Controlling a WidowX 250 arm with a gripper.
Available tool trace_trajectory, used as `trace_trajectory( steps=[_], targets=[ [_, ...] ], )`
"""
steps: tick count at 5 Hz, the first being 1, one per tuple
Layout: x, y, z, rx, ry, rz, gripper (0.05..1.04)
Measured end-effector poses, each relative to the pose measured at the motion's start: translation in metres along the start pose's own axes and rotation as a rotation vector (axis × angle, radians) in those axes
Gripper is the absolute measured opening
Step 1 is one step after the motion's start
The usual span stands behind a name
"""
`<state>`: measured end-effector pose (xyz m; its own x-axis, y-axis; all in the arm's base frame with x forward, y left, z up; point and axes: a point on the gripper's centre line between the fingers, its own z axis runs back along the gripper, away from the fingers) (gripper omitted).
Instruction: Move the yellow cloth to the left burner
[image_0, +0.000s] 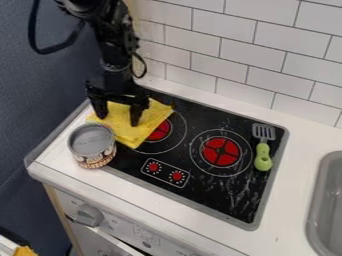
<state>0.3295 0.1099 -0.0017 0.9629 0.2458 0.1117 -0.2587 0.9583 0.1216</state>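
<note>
The tin (94, 159) (contents unclear) stands beside the yellow cloth (131, 133), over which the claw (117, 119) is spread.

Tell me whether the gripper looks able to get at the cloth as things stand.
Likely yes: the gripper is open over the cloth, nothing lies on top, and the can beside it seems to leave room.

Your site was a kitchen, apparently a toy one: a black cooktop (237, 197) with red-centred burners (220, 151) sat in a white counter (284, 205), beside a white tiled wall (230, 54). At the view's right edge you had a grey sink (312, 202); a control knob (88, 215) stood out on the front panel (140, 234) below, and a green-handled spatula (263, 154) lay on the cooktop.
</note>
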Motion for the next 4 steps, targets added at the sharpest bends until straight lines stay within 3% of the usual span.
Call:
trace_trajectory(
  steps=[1,2,3,4],
  targets=[
    [0.005,-0.003,0.023,0.0,-0.038,0.004,1.0],
    [0.007,-0.009,0.044,-0.041,-0.068,0.0,1.0],
    [0.014,-0.012,0.074,-0.081,-0.15,0.011,1.0],
    [0.014,-0.012,0.075,-0.081,-0.151,0.007,1.0]
  ],
)
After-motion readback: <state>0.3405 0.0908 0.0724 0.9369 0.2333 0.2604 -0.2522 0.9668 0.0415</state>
